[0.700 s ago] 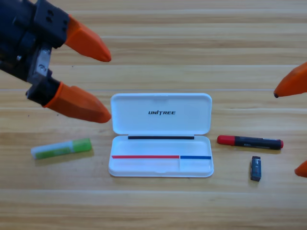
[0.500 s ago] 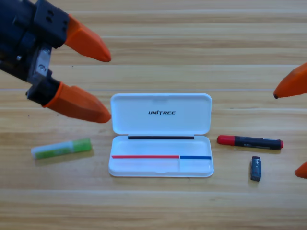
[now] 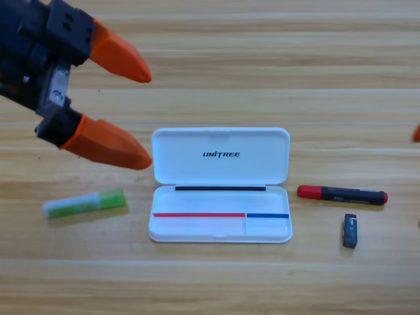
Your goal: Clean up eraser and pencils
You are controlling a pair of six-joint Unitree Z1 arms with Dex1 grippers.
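eraser (image 3: 350, 231) lies on the wooden counter (image 3: 262, 72) at lower right of the frame, a short dark block standing roughly upright in the picture, bluish label showing. just above it, apart from it, lies the red-and-black pencil (image 3: 342, 194), nearly level, red end pointing left toward the white case (image 3: 220, 185). it is near the case's right edge but not touching.

green pencil (image 3: 84, 203) lies at lower left, slightly tilted, whitish end to the left, green end toward the case, with a clear gap between them.

case sits at centre frame, open, lid folded back toward the top with "unitree" printed on it, tray toward the bottom. none of the three items is in the tray.

left hand (image 3: 143, 115) fills the upper left of the frame, large and partly cut off by the edge. its two orange jaws are spread wide apart, gripping nothing. lower jaw's tip is beside the lid's upper left corner, above the green pencil.

right hand (image 3: 417, 134) shows only as a sliver of orange at the right edge, mid-height; cannot tell its jaw state.
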